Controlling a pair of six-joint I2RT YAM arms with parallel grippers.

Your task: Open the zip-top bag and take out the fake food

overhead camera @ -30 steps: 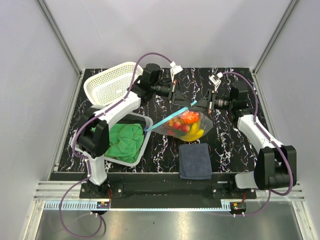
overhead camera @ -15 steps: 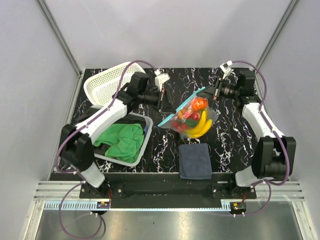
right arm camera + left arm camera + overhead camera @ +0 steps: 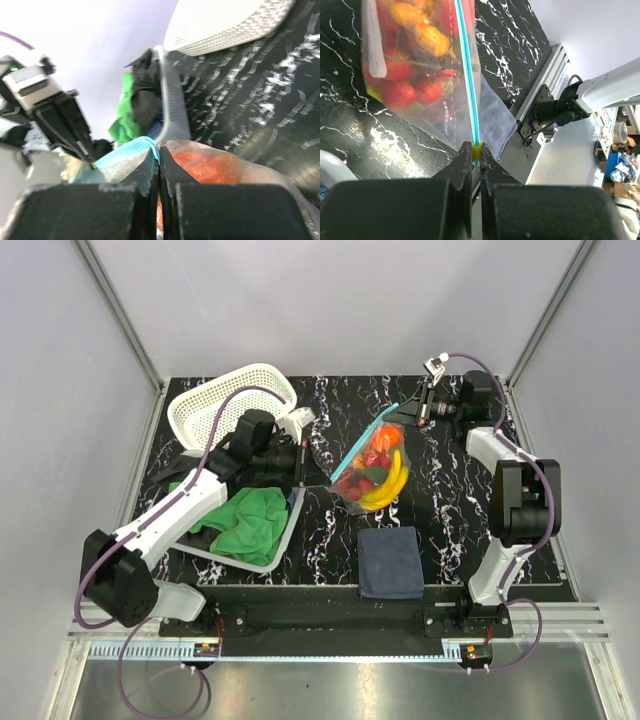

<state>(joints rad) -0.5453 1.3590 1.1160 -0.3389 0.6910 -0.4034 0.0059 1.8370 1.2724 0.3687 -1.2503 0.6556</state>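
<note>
clearly the left gripper (image 3: 476,154) has its jaws pressed together on a small yellow tab (image 3: 477,149) at one end of the teal zip strip (image 3: 468,75), and the zip-top bag (image 3: 415,100) spreads away in front of these jaws. the right gripper (image 3: 159,156) is clamped too, its jaws closed on the other end of the strip, with the bag just before its tips. in the top view the strip is stretched straight between the two pairs of jaws and the pouch hangs to one side of it. the fake food (image 3: 372,468) is inside the bag: strawberries (image 3: 395,92) near the left jaws, an orange piece (image 3: 200,167) near the right jaws, and a yellow banana bunch (image 3: 388,485) along the bag's side away from the strip. a dark blue cloth (image 3: 390,560) lies on the table beyond the left jaws, past the bag
</note>
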